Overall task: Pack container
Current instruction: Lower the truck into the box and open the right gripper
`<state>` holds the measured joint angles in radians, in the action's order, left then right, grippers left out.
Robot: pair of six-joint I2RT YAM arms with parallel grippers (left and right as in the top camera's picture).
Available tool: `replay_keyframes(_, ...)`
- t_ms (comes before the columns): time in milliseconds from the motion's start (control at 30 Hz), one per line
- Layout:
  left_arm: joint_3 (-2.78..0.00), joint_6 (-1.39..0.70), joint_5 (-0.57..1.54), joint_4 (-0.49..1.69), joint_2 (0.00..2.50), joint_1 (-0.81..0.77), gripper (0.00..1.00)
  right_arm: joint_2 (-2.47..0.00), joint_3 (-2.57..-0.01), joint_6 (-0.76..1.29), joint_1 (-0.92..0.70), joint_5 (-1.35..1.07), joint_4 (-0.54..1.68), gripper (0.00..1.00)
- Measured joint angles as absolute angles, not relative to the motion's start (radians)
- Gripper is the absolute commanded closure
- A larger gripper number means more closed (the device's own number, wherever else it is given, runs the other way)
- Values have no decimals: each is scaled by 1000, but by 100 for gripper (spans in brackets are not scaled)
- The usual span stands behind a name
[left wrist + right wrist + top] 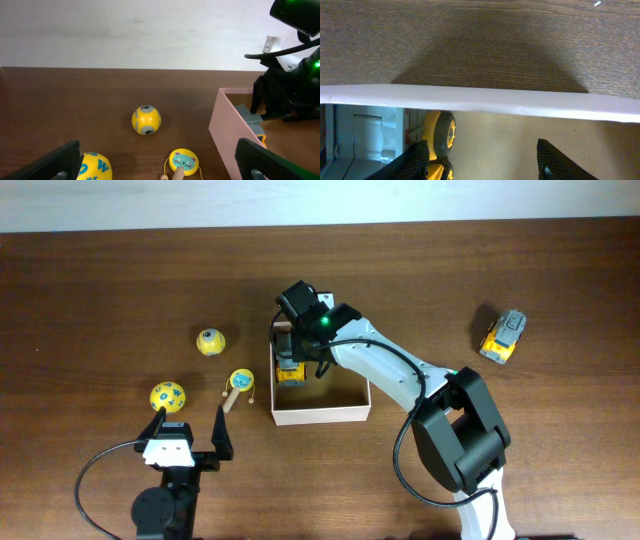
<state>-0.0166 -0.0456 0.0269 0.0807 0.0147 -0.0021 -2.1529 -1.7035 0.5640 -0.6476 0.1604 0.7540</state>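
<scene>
The container (320, 418) stands mid-table, a shallow square box with white walls and a tan floor; its wall also shows in the left wrist view (225, 125) and its rim in the right wrist view (480, 100). A yellow and grey toy truck (290, 368) lies in its far left corner. My right gripper (300, 348) hangs over that corner, open. In the right wrist view the truck (439, 135) sits right at the left finger, its wheels reaching just inside it, and bare cardboard fills the rest of the gap between the fingertips of the gripper (482, 160). My left gripper (190, 425) stands wide open near the front left, holding nothing.
Left of the box lie a yellow ball with an eye (210, 341), a yellow ball with blue letters (168, 395) and a small cat-face drum rattle (240, 381). A second yellow and grey truck (502, 337) sits at the far right.
</scene>
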Motion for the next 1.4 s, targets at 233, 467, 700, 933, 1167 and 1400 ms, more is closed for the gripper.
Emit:
replay_keyframes(233,-17,-46,27,81,15,-2,1,-2153,-1703,533,-648,131,750,37)
replay_keyframes(467,-17,-46,27,81,15,-2,1,-2153,-1703,519,-648,125,792,37)
replay_keyframes(700,-17,-46,27,81,15,-2,1,-2153,-1703,521,-648,129,809,36)
replay_keyframes(933,-17,-46,27,81,15,-2,1,-2153,-1703,520,-651,105,782,37)
replay_keyframes(1167,-17,-46,27,81,15,-2,1,-2153,-1703,520,-669,95,778,36)
replay_keyframes(1400,-17,-46,27,81,15,-2,1,-2153,-1703,505,-668,149,802,36)
